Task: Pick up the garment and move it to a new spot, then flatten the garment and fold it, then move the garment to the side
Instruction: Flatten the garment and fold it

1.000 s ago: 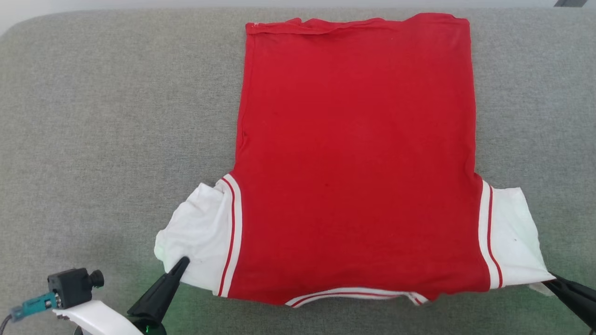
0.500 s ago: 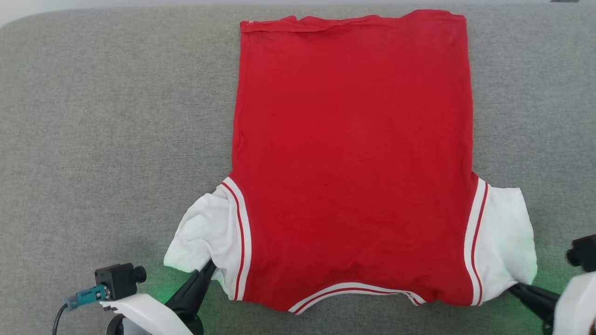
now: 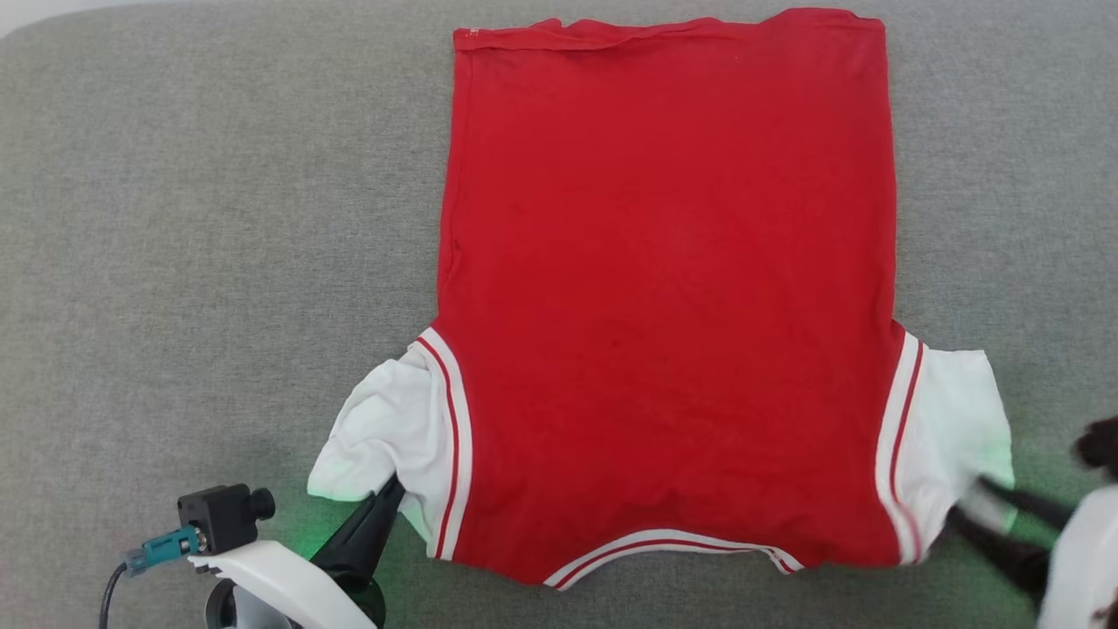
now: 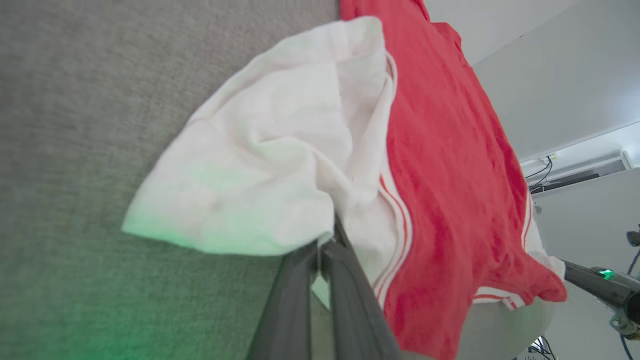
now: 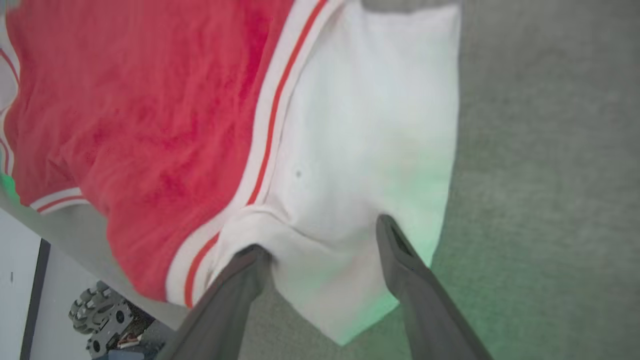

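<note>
While the garment (image 3: 668, 306) lay spread flat on the grey padded surface (image 3: 218, 218), its red body stretching away from the robot and its two white sleeves nearest it, each arm was at a sleeve. From the head camera the left gripper (image 3: 391, 489) showed clearly, its black fingers looking closed at the edge of the crumpled left sleeve (image 3: 384, 428). The left wrist camera made it plain: both fingers (image 4: 295, 300) were pressed together with the edge of the white cloth pinched between them, the sleeve bunched in loose folds beyond the tips. On the other side the right gripper (image 3: 965, 498) was a blur at the lower edge of the right sleeve (image 3: 952, 428) in the head view. Its own wrist camera showed it released, the two fingers (image 5: 400, 250) spread wide with the sleeve's hem lying slack between them and that sleeve otherwise smooth on the grey. A green glow lit the surface beside each gripper. Past the near edge of the surface, the right wrist camera also caught a roller-studded wheel (image 5: 100, 312) down on the floor.
</note>
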